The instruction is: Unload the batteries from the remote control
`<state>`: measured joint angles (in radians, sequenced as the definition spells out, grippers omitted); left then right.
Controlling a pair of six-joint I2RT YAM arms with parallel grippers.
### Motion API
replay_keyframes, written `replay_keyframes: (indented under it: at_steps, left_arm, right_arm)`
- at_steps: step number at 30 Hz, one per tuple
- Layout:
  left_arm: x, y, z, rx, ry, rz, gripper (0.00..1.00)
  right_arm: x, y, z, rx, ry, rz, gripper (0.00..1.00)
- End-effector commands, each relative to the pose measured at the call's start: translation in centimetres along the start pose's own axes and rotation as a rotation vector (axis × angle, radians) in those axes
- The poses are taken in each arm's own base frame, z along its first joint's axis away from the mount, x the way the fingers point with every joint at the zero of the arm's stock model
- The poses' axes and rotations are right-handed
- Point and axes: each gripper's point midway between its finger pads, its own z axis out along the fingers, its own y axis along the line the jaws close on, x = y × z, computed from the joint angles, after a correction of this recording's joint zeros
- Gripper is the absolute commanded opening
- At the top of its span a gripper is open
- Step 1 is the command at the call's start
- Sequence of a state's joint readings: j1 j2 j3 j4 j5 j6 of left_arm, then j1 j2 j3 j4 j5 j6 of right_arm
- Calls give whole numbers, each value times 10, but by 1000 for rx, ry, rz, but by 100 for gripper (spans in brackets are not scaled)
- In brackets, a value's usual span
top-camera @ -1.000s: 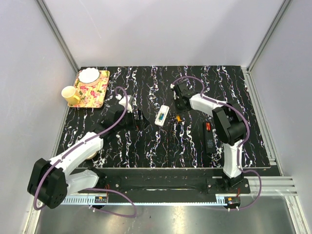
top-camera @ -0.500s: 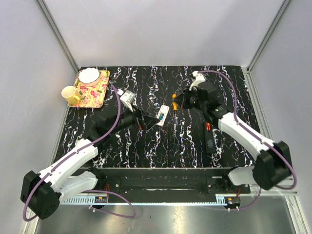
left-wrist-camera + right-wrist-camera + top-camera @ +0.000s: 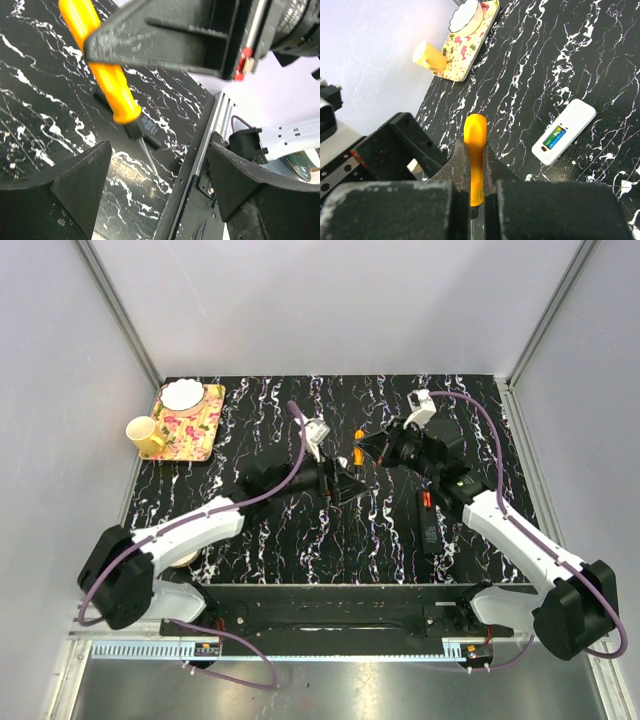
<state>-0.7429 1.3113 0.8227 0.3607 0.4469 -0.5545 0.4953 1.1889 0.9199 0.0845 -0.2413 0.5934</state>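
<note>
A white remote (image 3: 564,131) lies on the black marbled table with its compartment open, and a green-and-blue battery (image 3: 554,138) sits inside. In the top view my left gripper hides it. A black remote (image 3: 428,522) lies to the right with a red battery (image 3: 427,499) showing. My right gripper (image 3: 372,448) is shut on the handle of an orange screwdriver (image 3: 475,131) and holds it above the table. My left gripper (image 3: 348,485) is open and empty. It faces the screwdriver (image 3: 107,85) from just below and to the left.
A floral tray (image 3: 195,430) with a white bowl (image 3: 182,395) stands at the back left, and a yellow mug (image 3: 143,436) stands beside it. An aluminium rail (image 3: 535,480) runs along the table's right edge. White walls enclose the back and sides.
My left arm has swung right to the table's middle and now covers the white remote. My right arm has stretched out and holds the orange screwdriver raised beside the left gripper.
</note>
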Motion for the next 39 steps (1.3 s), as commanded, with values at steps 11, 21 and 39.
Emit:
replay_keyframes:
  at_steps: [11, 21, 39]
  left_arm:
    - [-44, -15, 45, 84, -61, 72, 0]
    - [-43, -2, 1, 81, -61, 61, 0]
    - [-30, -99, -71, 560, -75, 223, 0]
  right_arm:
    - [-12, 24, -18, -78, -37, -13, 10]
    - [-12, 40, -23, -194, 4, -199, 100]
    - [11, 137, -81, -956, 190, -181, 91]
